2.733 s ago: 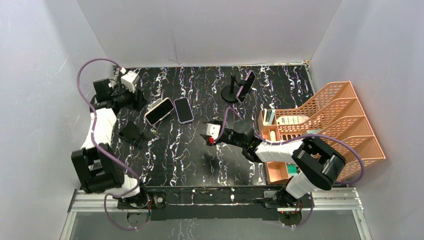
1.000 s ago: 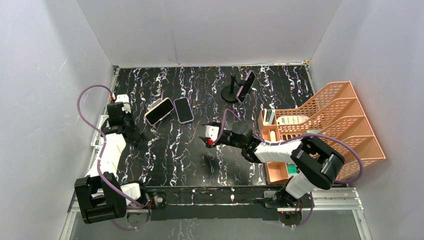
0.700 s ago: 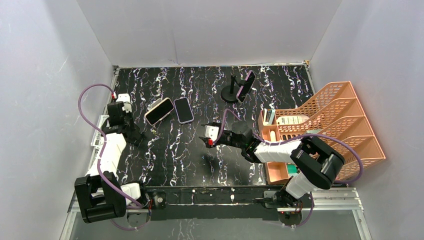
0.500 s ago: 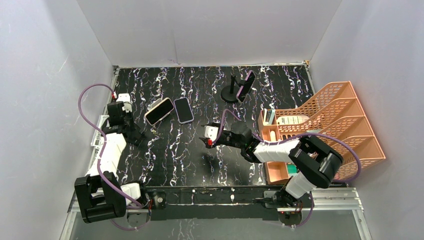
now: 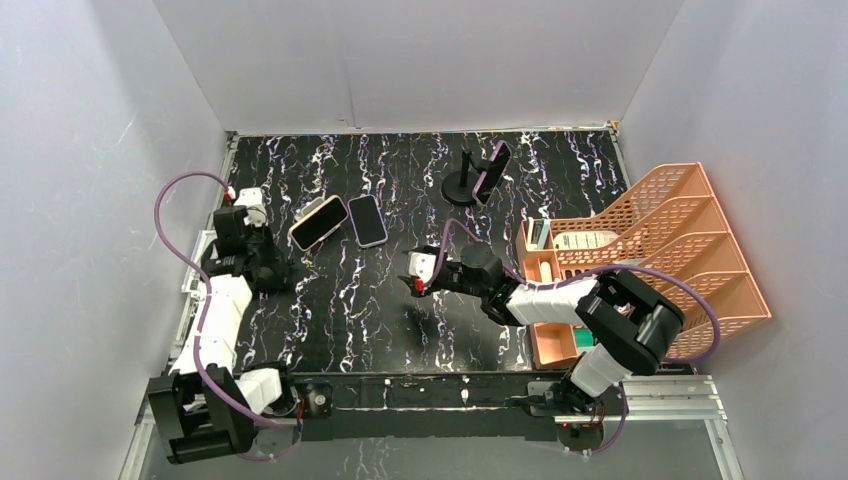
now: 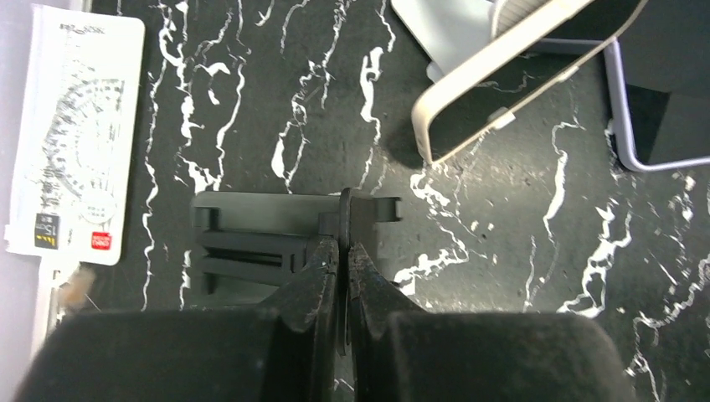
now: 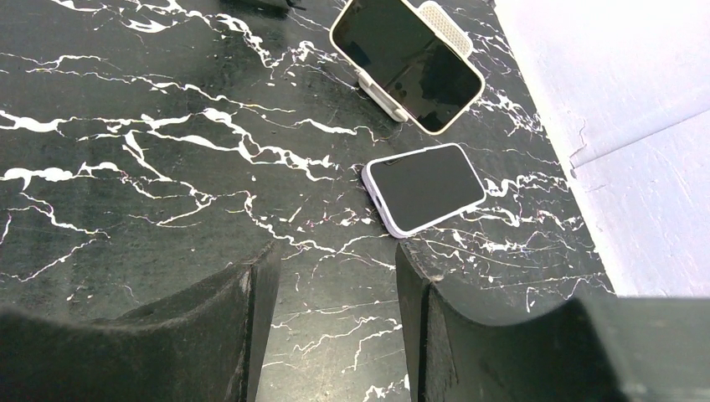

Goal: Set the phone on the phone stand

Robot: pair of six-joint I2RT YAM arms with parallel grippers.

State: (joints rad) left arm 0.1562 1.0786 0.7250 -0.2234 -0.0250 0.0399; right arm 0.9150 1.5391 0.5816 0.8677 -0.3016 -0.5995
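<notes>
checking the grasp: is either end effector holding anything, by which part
Left end effector pinches the black phone stand by its thin rib; right end effector holds nothing.

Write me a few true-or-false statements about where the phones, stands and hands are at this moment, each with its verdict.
1. The left hand is shut on a thin part of the black phone stand. True.
2. The right hand holds the lavender phone. False: that hand is open and empty, and the phone lies flat on the table.
3. The cream-cased phone leans on a white stand. True.
4. The orange file tray stands at the table's left side. False: it stands at the right side.
</notes>
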